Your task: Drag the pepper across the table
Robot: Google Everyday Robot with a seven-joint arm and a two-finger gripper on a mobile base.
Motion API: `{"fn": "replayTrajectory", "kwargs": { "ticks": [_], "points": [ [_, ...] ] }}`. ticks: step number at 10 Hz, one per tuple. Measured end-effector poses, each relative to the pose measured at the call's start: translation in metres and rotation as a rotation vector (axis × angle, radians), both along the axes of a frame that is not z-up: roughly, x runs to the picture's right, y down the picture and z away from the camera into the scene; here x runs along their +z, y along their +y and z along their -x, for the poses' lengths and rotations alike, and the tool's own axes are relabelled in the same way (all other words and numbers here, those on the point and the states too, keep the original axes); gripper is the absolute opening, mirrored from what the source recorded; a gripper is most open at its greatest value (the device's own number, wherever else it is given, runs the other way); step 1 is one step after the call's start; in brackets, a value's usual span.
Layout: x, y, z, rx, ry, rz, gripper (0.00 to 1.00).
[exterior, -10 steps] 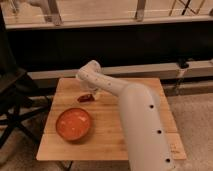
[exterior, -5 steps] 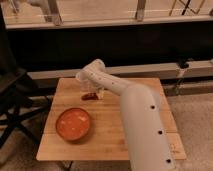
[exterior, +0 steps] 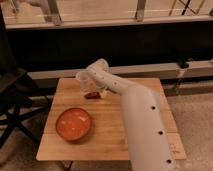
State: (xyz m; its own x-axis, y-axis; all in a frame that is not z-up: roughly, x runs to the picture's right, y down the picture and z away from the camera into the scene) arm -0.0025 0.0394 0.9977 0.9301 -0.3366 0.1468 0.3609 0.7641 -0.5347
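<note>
The small dark red pepper (exterior: 91,95) lies on the far part of the light wooden slatted table (exterior: 104,131), a little left of the middle. My gripper (exterior: 93,89) reaches down from the white arm, just at the pepper's right end; it seems to touch it. The arm hides the table's right half.
A large round orange-red bowl (exterior: 73,124) stands on the table's front left. A dark office chair (exterior: 12,102) stands left of the table. A low dark wall with a ledge (exterior: 150,55) runs behind the table's far edge.
The gripper and the pepper have both shifted a little to the right and slightly farther back on the table. The bowl has not moved.
</note>
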Motion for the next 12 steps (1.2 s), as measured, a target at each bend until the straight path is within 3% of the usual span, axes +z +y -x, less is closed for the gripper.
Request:
{"fn": "replayTrajectory", "kwargs": {
  "ticks": [7, 12],
  "points": [
    [0.001, -0.003, -0.038, 0.053, 0.041, -0.006, 0.0],
    [0.008, 0.001, -0.051, 0.054, 0.067, 0.049, 0.0]
  ]
}}
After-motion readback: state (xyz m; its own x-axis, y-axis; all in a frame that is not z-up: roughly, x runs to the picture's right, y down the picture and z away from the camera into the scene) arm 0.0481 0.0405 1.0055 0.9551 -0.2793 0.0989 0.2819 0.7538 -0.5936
